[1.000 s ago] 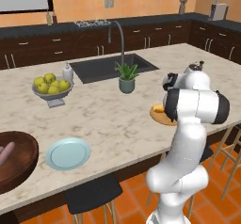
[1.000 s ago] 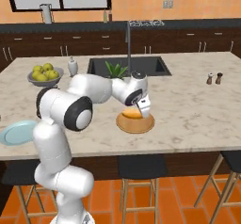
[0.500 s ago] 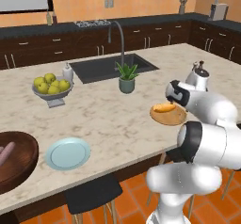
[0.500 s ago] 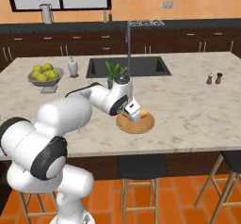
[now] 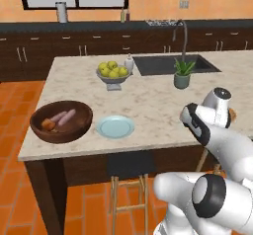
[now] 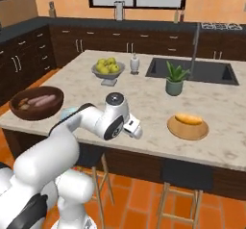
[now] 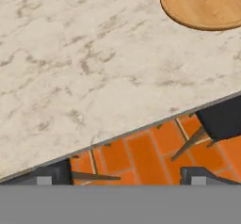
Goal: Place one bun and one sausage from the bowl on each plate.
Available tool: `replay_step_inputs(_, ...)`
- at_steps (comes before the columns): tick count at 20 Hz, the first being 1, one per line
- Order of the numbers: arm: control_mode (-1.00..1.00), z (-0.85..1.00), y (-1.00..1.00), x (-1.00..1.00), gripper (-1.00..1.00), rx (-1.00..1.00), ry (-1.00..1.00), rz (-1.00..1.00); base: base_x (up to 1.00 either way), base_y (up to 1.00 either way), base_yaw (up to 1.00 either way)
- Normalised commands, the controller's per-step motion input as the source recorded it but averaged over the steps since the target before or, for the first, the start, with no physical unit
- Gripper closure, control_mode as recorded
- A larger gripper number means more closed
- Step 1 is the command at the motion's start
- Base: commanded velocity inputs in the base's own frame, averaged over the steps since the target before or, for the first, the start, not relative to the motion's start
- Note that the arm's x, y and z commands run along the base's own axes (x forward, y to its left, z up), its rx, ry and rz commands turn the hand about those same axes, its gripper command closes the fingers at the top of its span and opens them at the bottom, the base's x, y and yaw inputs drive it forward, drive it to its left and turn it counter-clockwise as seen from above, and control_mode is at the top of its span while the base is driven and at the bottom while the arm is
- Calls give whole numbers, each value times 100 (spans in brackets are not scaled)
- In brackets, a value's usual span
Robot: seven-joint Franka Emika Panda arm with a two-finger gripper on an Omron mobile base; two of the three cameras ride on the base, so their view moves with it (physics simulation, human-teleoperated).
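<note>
While the gripper (image 6: 136,127) hangs out past the counter's front edge with nothing between its tips, and those tips set well apart in the hand view, the job looks partly done: one bun (image 6: 189,119) already lies on the tan plate (image 6: 188,128), at about three o'clock from the arm in the right base view. The next piece should come from the brown bowl (image 5: 61,121), far off at nine o'clock along the counter, where two sausages (image 5: 62,117) and another bun (image 5: 48,124) lie together. The pale blue plate (image 5: 115,126) just beside the bowl is bare. I'd judge the sensible move is a sausage for the tan plate. To do it well, swing high over the counter, come straight down into the deep bowl, and close across the sausage's short width, well away from the bowl's wall and the bun touching it.
</note>
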Motion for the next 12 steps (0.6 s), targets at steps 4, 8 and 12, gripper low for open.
replay_step_inputs(4,100,0,0,0,-100,0,0,0,3,100,34)
replay_step_inputs(8,100,0,0,0,-100,0,0,0,39,100,6)
replay_step_inputs(12,100,0,0,0,-100,0,0,0,67,94,-3)
